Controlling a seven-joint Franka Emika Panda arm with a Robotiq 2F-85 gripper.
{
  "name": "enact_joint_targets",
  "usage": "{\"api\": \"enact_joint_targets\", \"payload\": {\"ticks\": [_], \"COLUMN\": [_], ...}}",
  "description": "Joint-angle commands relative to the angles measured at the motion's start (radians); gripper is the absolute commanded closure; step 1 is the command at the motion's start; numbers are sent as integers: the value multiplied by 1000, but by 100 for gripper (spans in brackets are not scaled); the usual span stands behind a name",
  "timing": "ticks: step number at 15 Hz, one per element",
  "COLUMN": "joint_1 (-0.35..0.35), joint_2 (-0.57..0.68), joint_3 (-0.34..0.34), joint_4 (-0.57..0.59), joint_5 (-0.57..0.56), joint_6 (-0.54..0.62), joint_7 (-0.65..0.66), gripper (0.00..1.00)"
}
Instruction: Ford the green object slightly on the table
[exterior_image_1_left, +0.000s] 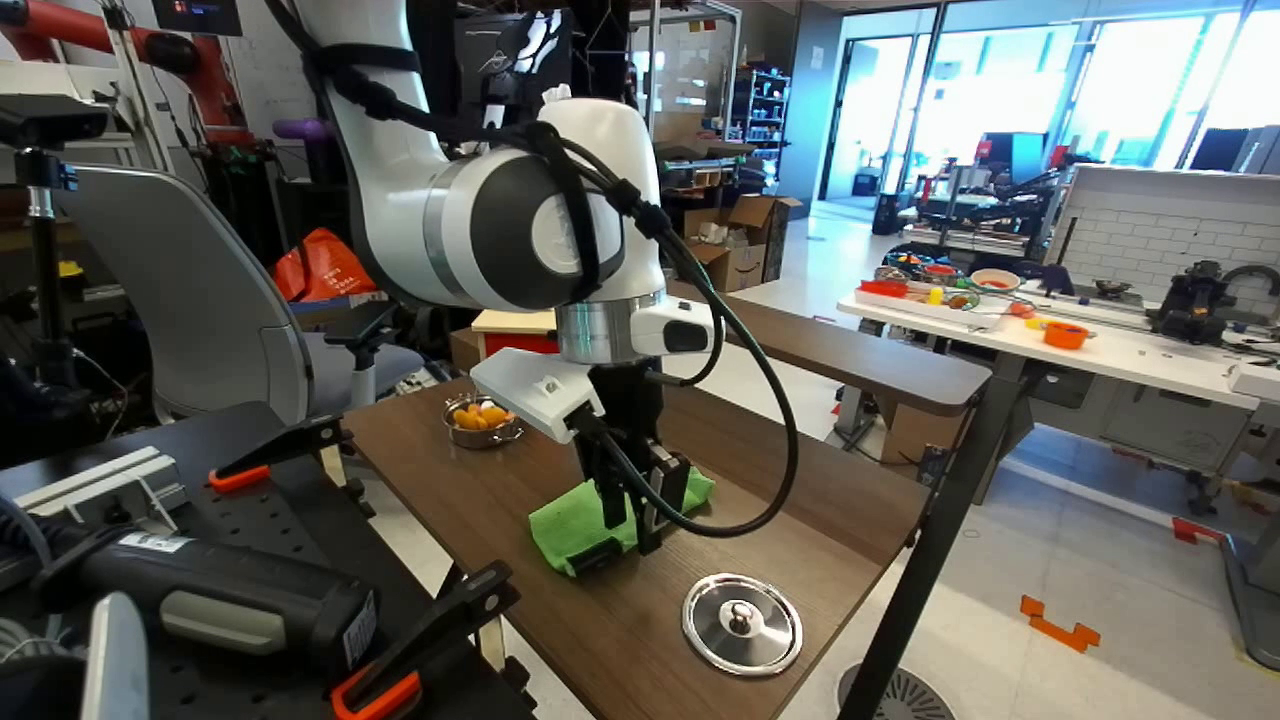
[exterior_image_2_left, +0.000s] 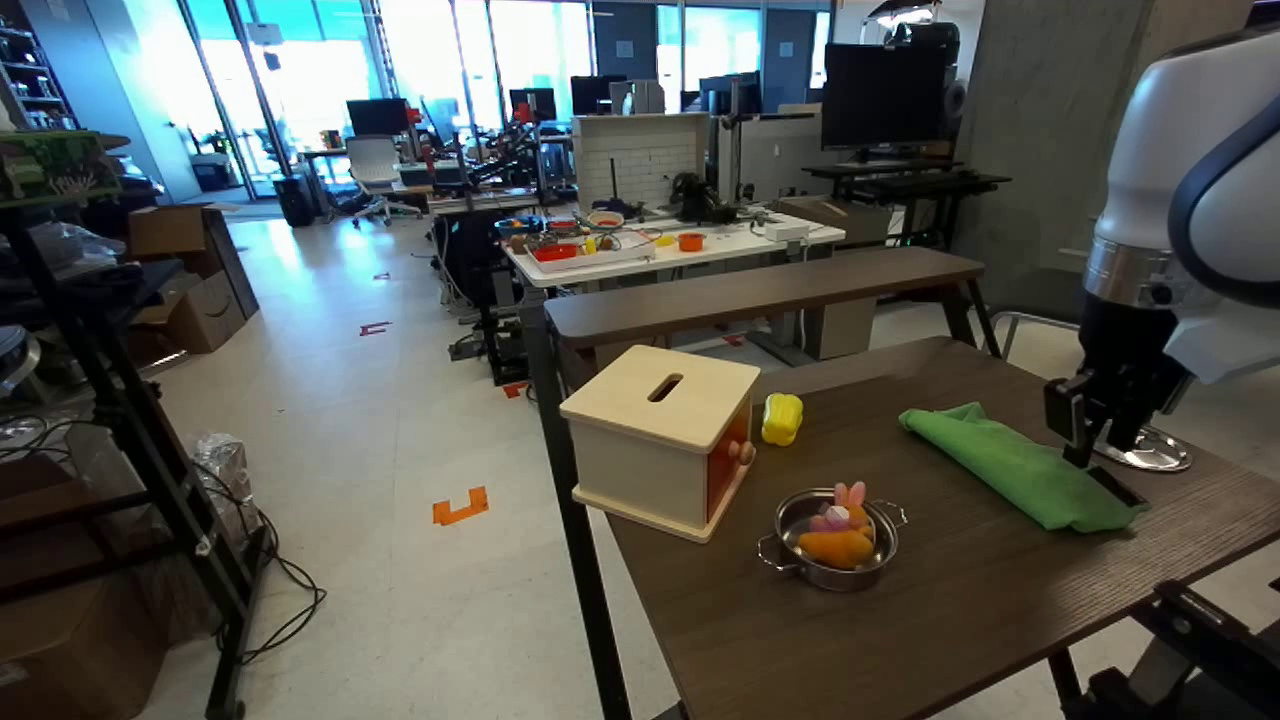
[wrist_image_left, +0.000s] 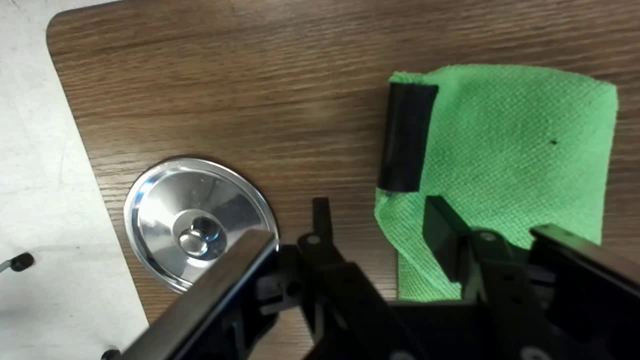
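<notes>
Robotiq gripper (wrist_image_left: 379, 214), jaws wide and empty; green cloth (wrist_image_left: 520, 155) at its two o'clock in wrist view. Likely grab time: next, pinch and fold.

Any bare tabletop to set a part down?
Yes. On the table, bare wood lies between pot and cloth, and between cloth and yellow toy. Crowded: the end where box, yellow toy and pot cluster, and between cloth and lid, where the open gripper hangs.
</notes>
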Motion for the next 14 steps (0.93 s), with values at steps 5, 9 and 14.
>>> {"api": "enact_joint_targets", "payload": {"ticks": [5,9,14], "joint_1": [-31,-33,-35], "joint_2": [29,44,54], "joint_3": [24,27,29], "joint_4": [11,26,37], "joint_5": [26,30,32], "joint_6": [16,4,-1], "joint_7": [-95,-103,-107], "gripper": [0,13,38]}}
